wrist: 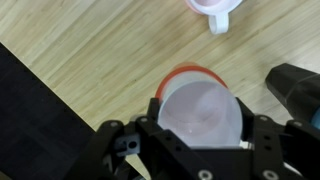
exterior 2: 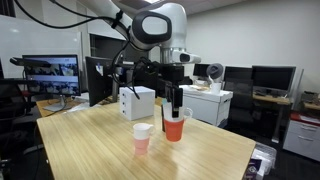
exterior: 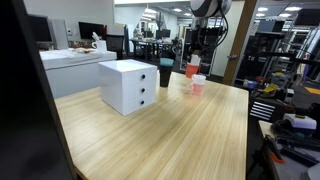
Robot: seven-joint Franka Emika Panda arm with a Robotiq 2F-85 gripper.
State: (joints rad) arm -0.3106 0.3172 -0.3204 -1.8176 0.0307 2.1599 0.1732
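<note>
An orange cup with a pale inside fills the middle of the wrist view, and my gripper is shut on it, one black finger pressing each side of the rim. In both exterior views the gripper comes down from above onto this cup near the table's end. Whether the cup's base rests on the wood, I cannot tell. A small white cup with a pinkish tint stands close beside it, also seen as the white cup and at the top edge of the wrist view as the white cup.
A white three-drawer box stands on the wooden table, with a black cup behind it. A dark object lies right of the gripper. Desks, monitors and shelves surround the table.
</note>
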